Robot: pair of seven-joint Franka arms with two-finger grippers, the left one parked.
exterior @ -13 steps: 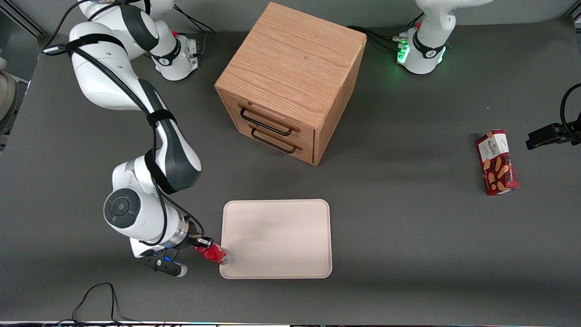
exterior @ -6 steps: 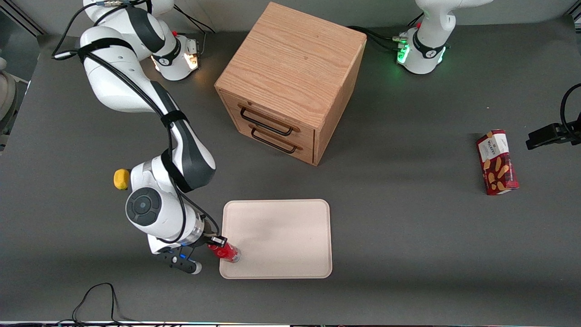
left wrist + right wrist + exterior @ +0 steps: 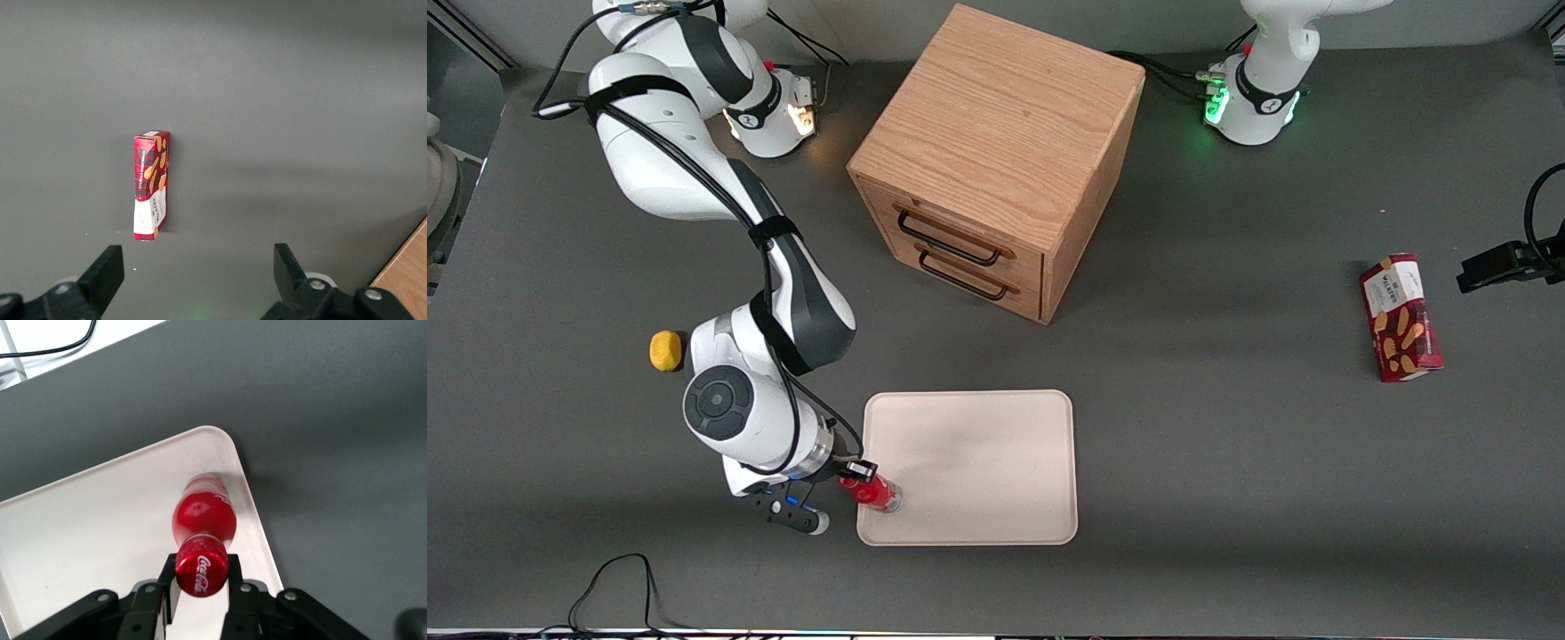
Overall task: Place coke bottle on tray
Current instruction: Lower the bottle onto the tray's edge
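Coke bottle [image 3: 874, 491]: red, red cap; stood over the tray corner nearest the front camera, at the working arm's end. In the wrist view [image 3: 203, 520] its clear base sat just inside the rim; whether it touched the tray floor could not be told.
Gripper [image 3: 857, 474]: directly above the bottle; jaws narrow, closed on the cap [image 3: 202, 572], one finger [image 3: 170, 587] pressed against each side.
Tray [image 3: 978, 462]: cream-white, rounded corners, low rim, flat on the tabletop [image 3: 1227, 462]; faint grey smudge near its middle.
Drawer cabinet [image 3: 996, 160]: wooden, two drawers with dark handles; farther from the front camera than the tray.
Yellow object [image 3: 664, 350]: small, round, on the tabletop beside the working arm.
Snack box [image 3: 1400, 317]: dark red, lying flat toward the parked arm's end, well apart from the tray; also seen by the left wrist camera [image 3: 151, 185].
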